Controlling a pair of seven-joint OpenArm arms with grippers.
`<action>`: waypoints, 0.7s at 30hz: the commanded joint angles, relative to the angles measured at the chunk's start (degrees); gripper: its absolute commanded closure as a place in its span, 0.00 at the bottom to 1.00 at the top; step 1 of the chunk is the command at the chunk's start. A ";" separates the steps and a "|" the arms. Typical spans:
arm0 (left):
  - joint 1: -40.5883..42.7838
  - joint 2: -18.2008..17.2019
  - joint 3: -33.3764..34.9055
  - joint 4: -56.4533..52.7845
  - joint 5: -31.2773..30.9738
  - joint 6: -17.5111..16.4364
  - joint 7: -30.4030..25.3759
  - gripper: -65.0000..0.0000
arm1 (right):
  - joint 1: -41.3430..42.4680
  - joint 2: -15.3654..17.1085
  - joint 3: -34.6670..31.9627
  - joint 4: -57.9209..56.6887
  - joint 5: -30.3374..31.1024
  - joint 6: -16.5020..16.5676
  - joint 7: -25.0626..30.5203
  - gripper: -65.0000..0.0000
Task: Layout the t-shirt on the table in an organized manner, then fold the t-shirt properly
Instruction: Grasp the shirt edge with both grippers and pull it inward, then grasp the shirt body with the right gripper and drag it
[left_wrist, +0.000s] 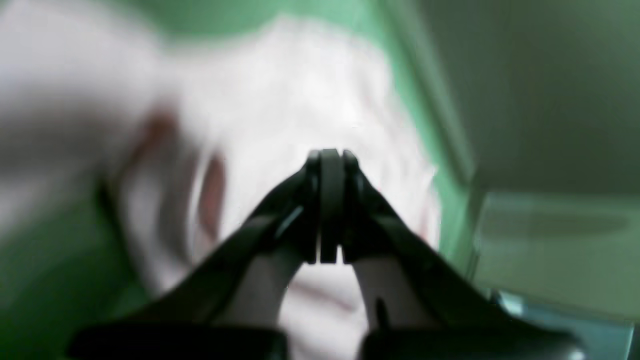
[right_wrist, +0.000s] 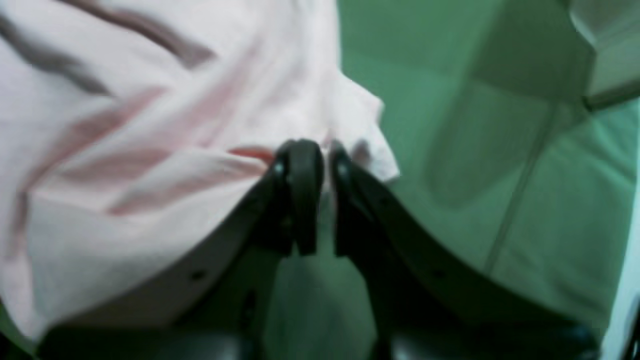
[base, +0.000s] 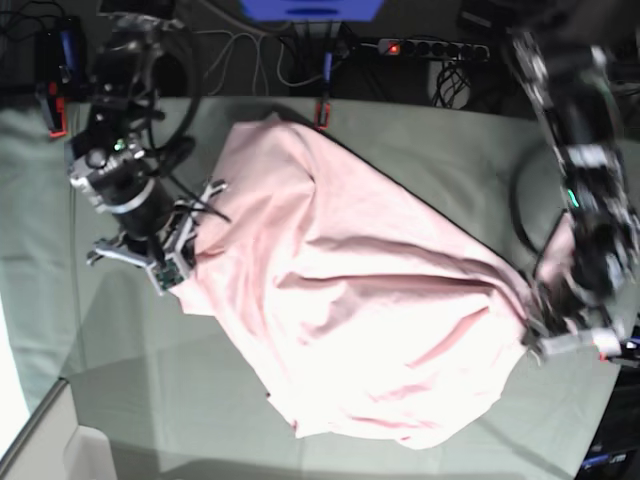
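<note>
It looks like a robotics lab: two robot arms (base: 125, 190) work over a cloth-covered tabletop (base: 140, 390), with a power strip (base: 432, 48), loose cables (base: 235, 45) and clamps (base: 322, 110) at its far edge.

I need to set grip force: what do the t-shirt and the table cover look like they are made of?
The t-shirt: thin, soft knit, probably cotton, matte pale pink; it drapes in loose folds and wrinkles. The table cover: pale grey-green woven cloth, matte, judging by its straight creases; what lies beneath is hidden.
</note>
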 joint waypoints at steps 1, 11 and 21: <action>0.33 0.21 0.06 3.34 -2.79 -0.03 -0.13 1.00 | 1.47 0.97 -0.27 1.21 0.88 0.01 0.29 0.82; 14.39 7.51 0.68 6.07 -2.97 -0.38 -0.04 0.41 | 2.87 2.29 -2.65 2.53 0.97 0.01 -6.75 0.57; 18.70 14.54 2.26 2.47 -2.53 -0.12 -0.57 0.28 | 6.21 3.08 -4.32 2.18 0.88 0.01 -6.48 0.57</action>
